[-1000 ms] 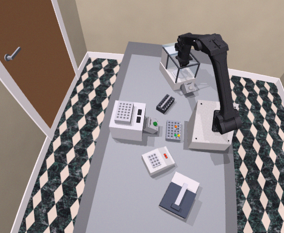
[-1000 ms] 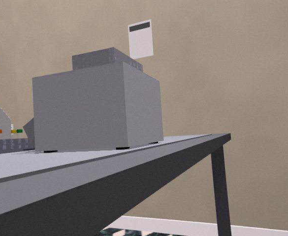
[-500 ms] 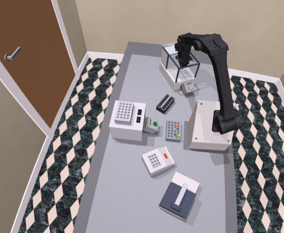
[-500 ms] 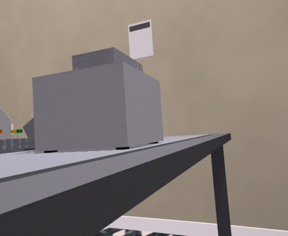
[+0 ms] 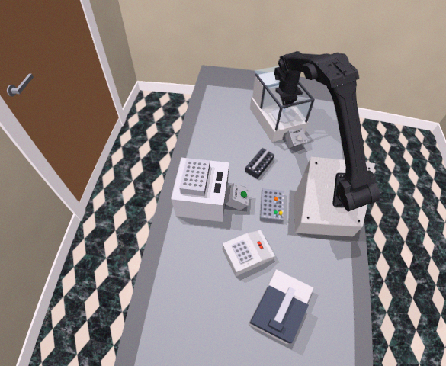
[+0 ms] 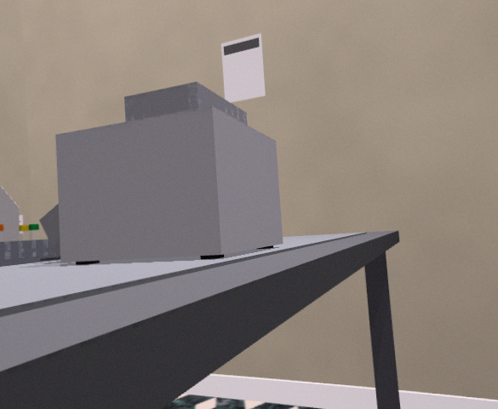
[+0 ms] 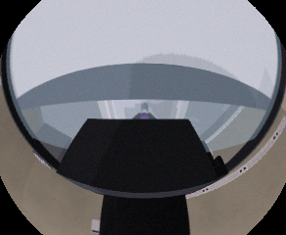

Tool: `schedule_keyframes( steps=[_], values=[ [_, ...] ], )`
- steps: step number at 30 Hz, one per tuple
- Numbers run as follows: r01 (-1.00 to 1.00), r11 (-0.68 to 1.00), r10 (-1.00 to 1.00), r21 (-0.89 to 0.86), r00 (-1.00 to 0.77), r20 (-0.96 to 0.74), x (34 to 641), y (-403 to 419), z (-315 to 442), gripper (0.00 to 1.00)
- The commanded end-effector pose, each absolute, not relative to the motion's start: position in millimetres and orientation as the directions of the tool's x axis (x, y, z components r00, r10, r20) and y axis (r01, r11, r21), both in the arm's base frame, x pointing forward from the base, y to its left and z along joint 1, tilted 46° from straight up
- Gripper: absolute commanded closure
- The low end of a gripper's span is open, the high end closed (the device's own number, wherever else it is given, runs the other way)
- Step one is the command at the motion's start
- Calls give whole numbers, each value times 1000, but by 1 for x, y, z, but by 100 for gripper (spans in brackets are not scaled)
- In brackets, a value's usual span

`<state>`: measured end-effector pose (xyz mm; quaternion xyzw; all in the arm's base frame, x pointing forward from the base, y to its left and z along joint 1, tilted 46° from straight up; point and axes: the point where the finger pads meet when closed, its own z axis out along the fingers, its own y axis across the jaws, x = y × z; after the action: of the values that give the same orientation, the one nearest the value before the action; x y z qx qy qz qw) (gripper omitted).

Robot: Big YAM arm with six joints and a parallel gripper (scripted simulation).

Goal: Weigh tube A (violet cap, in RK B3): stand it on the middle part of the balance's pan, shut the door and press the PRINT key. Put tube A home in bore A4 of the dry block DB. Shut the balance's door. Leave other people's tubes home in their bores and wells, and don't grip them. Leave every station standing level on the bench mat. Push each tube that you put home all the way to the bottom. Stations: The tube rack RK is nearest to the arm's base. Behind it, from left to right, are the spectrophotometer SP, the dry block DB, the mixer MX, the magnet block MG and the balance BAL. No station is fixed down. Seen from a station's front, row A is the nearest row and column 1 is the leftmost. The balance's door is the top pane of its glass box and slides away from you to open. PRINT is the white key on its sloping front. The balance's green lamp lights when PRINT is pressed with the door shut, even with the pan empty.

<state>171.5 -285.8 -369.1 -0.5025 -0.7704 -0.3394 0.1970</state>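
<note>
My gripper (image 5: 289,101) (image 7: 144,117) points down at the open top of the balance's glass box. It is shut on tube A, whose violet cap (image 7: 144,117) shows at the fingertips in the wrist view, with the pale tube beyond it. The gripper body hides most of the grip. The balance (image 5: 263,118) has its top pane slid back. Its white pan (image 5: 280,114) shows through the glass. The round pale PRINT key (image 5: 299,138) is on its sloping front; no green light shows there. The dry block (image 5: 233,267), with empty bores and a red display, sits mid-bench.
The tube rack (image 5: 267,216) holds orange, green and yellow capped tubes near the arm's base. The mixer (image 5: 200,209) (image 6: 139,189) stands behind it. The dark magnet block (image 5: 259,162) lies between mixer and balance. The spectrophotometer (image 5: 300,287) is at the near end. Black frame bars surround the gripper's approach.
</note>
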Motion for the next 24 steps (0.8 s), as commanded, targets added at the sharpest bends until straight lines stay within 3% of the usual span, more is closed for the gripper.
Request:
schedule_keyframes(
  steps=[1, 16, 17, 24],
  values=[
    [905, 273, 662, 327, -424, 618, 178, -302, -369, 91],
    [905, 273, 662, 327, -424, 618, 178, -302, -369, 91],
    [906, 275, 656, 323, -422, 625, 178, -292, -370, 64],
    [905, 273, 662, 327, -424, 618, 178, -302, -369, 64]
  ],
)
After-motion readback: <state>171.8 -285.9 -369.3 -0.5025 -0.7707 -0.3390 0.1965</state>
